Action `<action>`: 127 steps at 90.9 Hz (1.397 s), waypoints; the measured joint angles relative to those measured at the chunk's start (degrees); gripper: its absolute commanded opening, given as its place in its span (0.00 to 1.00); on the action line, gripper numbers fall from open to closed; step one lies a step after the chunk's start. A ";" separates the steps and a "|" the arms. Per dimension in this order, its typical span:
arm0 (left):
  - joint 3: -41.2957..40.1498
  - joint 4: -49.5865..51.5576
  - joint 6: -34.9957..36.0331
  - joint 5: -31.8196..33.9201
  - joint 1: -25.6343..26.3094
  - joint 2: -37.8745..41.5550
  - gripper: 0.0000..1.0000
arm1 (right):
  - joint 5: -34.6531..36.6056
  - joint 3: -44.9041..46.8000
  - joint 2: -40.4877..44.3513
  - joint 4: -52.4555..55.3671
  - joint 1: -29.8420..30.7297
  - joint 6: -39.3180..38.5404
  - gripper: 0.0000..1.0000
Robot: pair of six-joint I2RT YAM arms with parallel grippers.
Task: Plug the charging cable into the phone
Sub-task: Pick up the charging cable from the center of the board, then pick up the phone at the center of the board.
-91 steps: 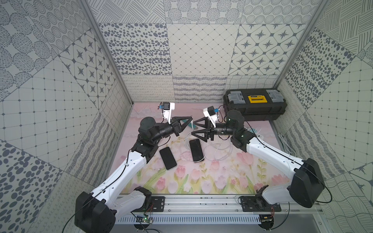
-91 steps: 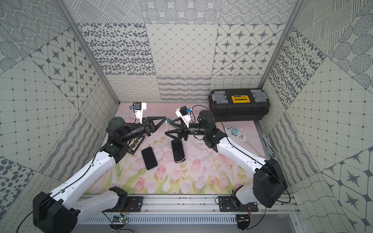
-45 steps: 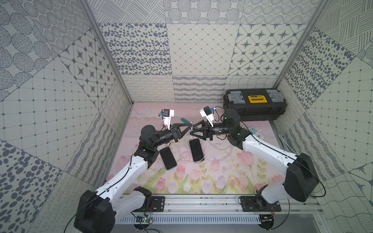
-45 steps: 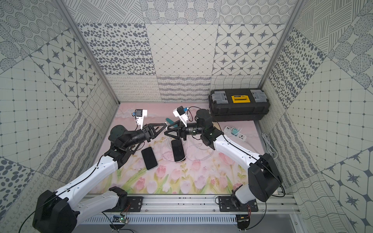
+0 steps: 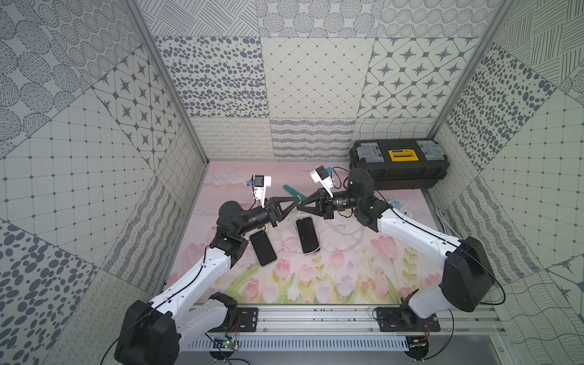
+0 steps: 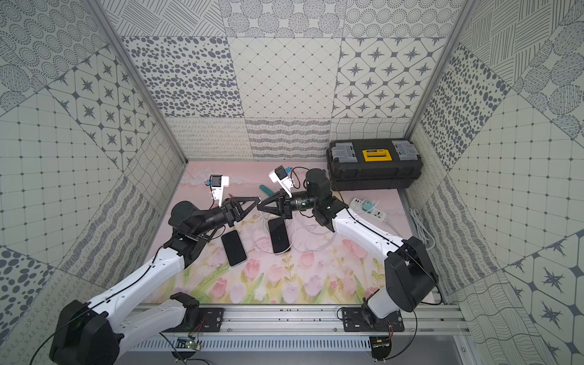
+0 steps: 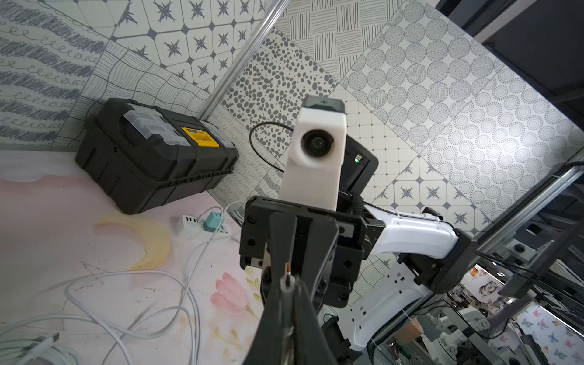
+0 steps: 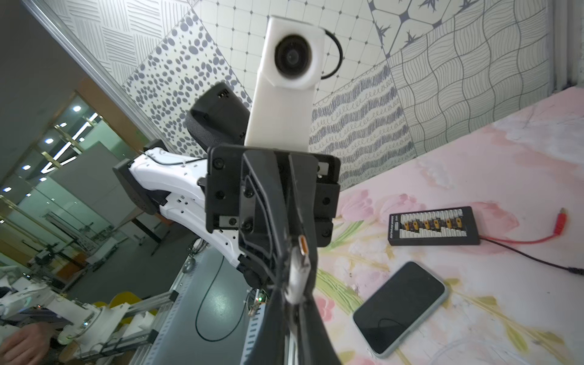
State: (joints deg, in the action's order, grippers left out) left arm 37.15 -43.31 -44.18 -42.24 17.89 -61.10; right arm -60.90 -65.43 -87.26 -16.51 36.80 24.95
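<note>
Midair, the cable plug (image 8: 298, 268) sits pinched where both closed jaws meet.

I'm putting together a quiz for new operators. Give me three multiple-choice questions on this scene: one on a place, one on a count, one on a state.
1. Where is the black toolbox? A) at the far right corner of the mat B) mid-mat C) by the front rail
2. How many phones lie on the mat? A) one B) two C) four
3. How are the left gripper and right gripper? A) both wide open B) one open, one shut C) both shut

Key: 1 A, it stands against the back wall. 2 B, a second phone lies beside the first. 3 C, they meet tip to tip, pinching the cable plug.
</note>
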 measured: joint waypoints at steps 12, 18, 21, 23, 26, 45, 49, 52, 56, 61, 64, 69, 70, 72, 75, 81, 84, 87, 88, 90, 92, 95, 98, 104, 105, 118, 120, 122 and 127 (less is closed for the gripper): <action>-0.52 -0.28 -0.02 0.17 -0.04 0.52 0.00 | -0.02 0.00 0.00 0.02 0.11 0.13 0.04; -0.55 -0.44 -0.04 0.13 -0.07 0.55 0.00 | -0.02 0.00 0.00 -0.02 0.11 0.15 0.03; -0.55 -0.44 -0.04 0.13 -0.07 0.55 0.00 | -0.04 0.00 0.00 -0.02 0.11 0.15 0.02; -0.55 -0.42 -0.04 0.13 -0.07 0.55 0.00 | -0.07 0.00 0.00 -0.02 0.11 0.15 0.01; -0.55 -0.42 -0.04 0.11 -0.11 0.57 0.00 | -0.07 0.00 0.00 -0.04 0.11 0.17 0.00; -0.50 0.68 0.26 -0.68 -0.11 1.62 0.61 | 0.13 0.00 -0.09 0.50 -0.11 0.13 0.00; -0.39 1.73 0.81 -0.96 -0.13 2.23 0.64 | 0.11 0.00 -0.11 0.85 -0.33 0.13 0.00; -0.22 2.54 0.98 -1.33 -0.17 2.69 0.66 | 0.07 0.00 -0.11 1.18 -0.55 0.09 0.00; 0.26 4.17 1.68 -1.49 -0.28 3.56 0.67 | 0.04 0.00 -0.11 1.70 -0.68 -0.02 0.00; 1.03 6.34 2.51 -1.62 -0.68 4.83 0.67 | 0.02 0.00 -0.11 2.82 -0.90 -0.33 0.00; 1.57 7.82 2.89 -1.62 -1.05 5.55 0.66 | 0.02 0.00 -0.11 3.67 -1.07 -0.57 0.00; 2.82 11.58 3.30 -1.11 -1.92 6.64 0.62 | 0.04 0.00 -0.11 5.03 -1.18 -1.36 0.00; 3.02 12.09 3.30 -1.03 -2.05 6.73 0.62 | 0.07 -0.02 -0.11 5.31 -1.18 -1.57 0.00; 3.72 14.12 3.39 -0.57 -2.49 7.06 0.61 | 0.09 -0.02 -0.11 5.86 -1.18 -1.86 0.00; 4.98 17.55 3.37 0.35 -3.23 7.43 0.61 | 0.09 -0.02 -0.11 6.95 -1.16 -2.60 0.00; 7.61 24.98 3.37 2.62 -4.61 7.78 0.62 | 0.39 -0.02 -0.11 9.16 -1.14 -4.07 0.00; 8.76 28.96 3.61 4.11 -5.09 7.82 0.62 | 0.79 -0.02 -0.09 10.40 -1.11 -4.96 0.00; 9.66 33.14 3.82 5.68 -5.40 7.87 0.62 | 1.22 -0.02 -0.09 11.47 -1.07 -5.81 0.00; 9.90 34.49 3.82 6.12 -5.49 7.89 0.62 | 1.46 -0.02 -0.09 12.04 -1.05 -6.21 0.00; 10.19 36.57 3.85 6.88 -5.57 7.93 0.62 | 1.77 -0.02 -0.09 12.81 -1.01 -6.67 0.00; 10.45 39.32 3.80 8.02 -5.70 7.96 0.62 | 2.16 0.00 -0.09 13.62 -0.92 -7.21 0.00; 10.62 43.45 3.76 9.60 -5.97 7.96 0.61 | 2.82 0.22 -0.07 14.56 -0.79 -7.91 0.00; 10.62 47.58 3.37 11.23 -6.23 7.85 0.59 | 3.50 0.59 0.04 15.32 -0.63 -8.57 0.00; 10.32 54.45 2.29 13.53 -6.45 7.23 0.55 | 4.66 1.75 0.63 16.72 -0.39 -9.35 0.00; 10.21 55.65 2.29 13.81 -6.51 7.08 0.54 | 4.81 2.01 0.76 16.96 -0.35 -9.44 0.00; 7.91 69.40 -1.42 17.49 -6.75 3.87 0.47 | 6.64 3.96 2.05 18.62 0.52 -10.69 0.00; 7.52 71.30 -2.34 18.05 -6.67 3.28 0.48 | 6.86 4.09 2.19 18.71 0.63 -10.78 0.00; 7.19 73.20 -2.95 18.62 -6.54 2.69 0.52 | 7.08 4.17 2.29 18.86 0.76 -10.86 0.00; 6.64 77.05 -4.81 20.33 -5.77 1.44 0.74 | 7.45 4.37 2.56 19.04 0.98 -11.06 0.00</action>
State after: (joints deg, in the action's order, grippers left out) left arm 43.79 33.74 -48.99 -21.91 12.12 -59.66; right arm -53.45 -61.06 -84.71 2.52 37.78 13.89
